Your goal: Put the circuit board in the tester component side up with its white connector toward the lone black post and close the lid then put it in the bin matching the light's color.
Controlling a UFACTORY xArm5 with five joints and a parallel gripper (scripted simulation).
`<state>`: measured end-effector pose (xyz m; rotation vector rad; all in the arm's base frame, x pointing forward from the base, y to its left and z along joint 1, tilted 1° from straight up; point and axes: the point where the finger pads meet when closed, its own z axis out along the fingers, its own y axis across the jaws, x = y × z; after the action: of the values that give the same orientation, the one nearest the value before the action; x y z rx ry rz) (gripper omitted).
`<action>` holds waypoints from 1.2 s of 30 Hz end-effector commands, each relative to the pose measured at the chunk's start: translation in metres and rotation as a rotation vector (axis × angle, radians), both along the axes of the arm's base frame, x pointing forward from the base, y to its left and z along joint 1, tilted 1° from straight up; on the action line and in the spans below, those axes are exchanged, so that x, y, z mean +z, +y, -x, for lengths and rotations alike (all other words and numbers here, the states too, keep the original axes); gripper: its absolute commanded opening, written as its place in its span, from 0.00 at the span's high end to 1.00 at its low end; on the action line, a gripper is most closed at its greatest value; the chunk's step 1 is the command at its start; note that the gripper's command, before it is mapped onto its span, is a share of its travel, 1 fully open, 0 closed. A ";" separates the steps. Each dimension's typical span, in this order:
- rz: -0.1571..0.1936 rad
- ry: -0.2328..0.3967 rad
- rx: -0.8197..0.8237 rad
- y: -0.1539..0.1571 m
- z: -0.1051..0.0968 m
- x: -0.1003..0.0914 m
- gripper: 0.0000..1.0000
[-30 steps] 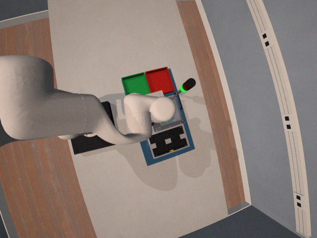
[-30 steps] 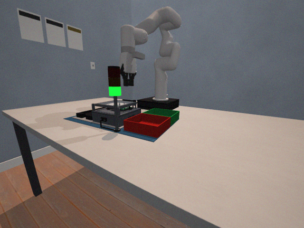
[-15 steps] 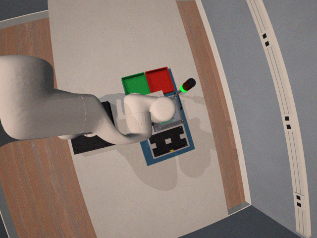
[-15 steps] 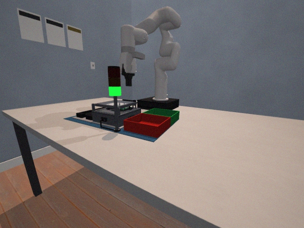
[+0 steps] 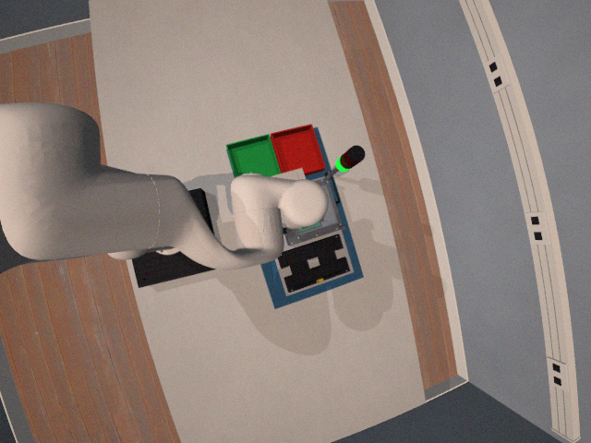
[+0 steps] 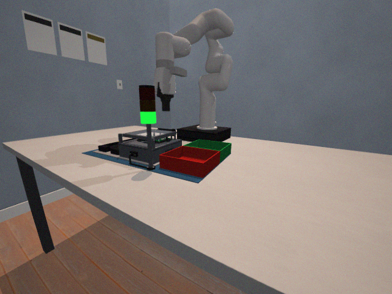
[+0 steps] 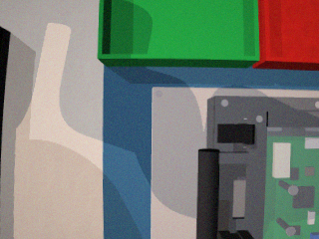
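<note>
From where I stand, the gripper (image 6: pixel 165 108) hangs with its fingers pinched together, gripping nothing, and there is open air between its tips and the tester (image 5: pixel 315 234) (image 6: pixel 136 153) (image 7: pixel 219 112) below. The circuit board (image 5: pixel 310 226) (image 6: pixel 163 139) (image 7: pixel 294 189) is inside the tester, component side up, under the clear lid (image 6: pixel 134 135). That lid lies level over it, though I can't tell whether the hook has caught. A black bar (image 7: pixel 208 194) runs along the tester's side nearest the robot base (image 5: pixel 166 274) (image 6: pixel 190 134). The signal light (image 5: pixel 343 164) (image 6: pixel 147 117) glows green on its pole near the tester's far corner. Two open-topped bins stand beyond one side of the tester, a strip of blue mat (image 5: pixel 282 300) (image 6: pixel 180 175) (image 7: pixel 125 124) showing between: the green bin (image 5: pixel 252 154) (image 6: pixel 225 152) (image 7: pixel 179 30) nearer the base, the red bin (image 5: pixel 298 149) (image 6: pixel 190 165) (image 7: pixel 289 32) right beside it. No board shows in the visible part of either. On the tester's opposite side sits the black tray (image 5: pixel 305 271) (image 6: pixel 106 147), inside the mat's edge. Past the bins, away from the tester, bare tabletop (image 5: pixel 214 95) (image 6: pixel 285 190) stretches wide.

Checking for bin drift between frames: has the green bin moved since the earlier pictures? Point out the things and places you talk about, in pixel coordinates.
No; the green bin (image 5: pixel 255 156) (image 6: pixel 225 150) (image 7: pixel 181 30) sits unchanged against the red bin (image 5: pixel 298 149) (image 6: pixel 190 164) (image 7: pixel 291 30).
</note>
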<state>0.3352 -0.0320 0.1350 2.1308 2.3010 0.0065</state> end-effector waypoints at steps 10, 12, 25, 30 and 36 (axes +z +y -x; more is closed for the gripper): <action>0.000 -0.003 0.000 0.000 -0.001 0.002 1.00; 0.000 -0.003 0.000 0.000 -0.001 0.002 1.00; 0.000 -0.003 0.000 0.000 -0.001 0.011 1.00; 0.000 -0.003 0.000 0.000 -0.001 0.012 1.00; 0.000 -0.003 0.000 0.000 -0.001 0.013 1.00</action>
<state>0.3351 -0.0322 0.1463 2.1308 2.3010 0.0065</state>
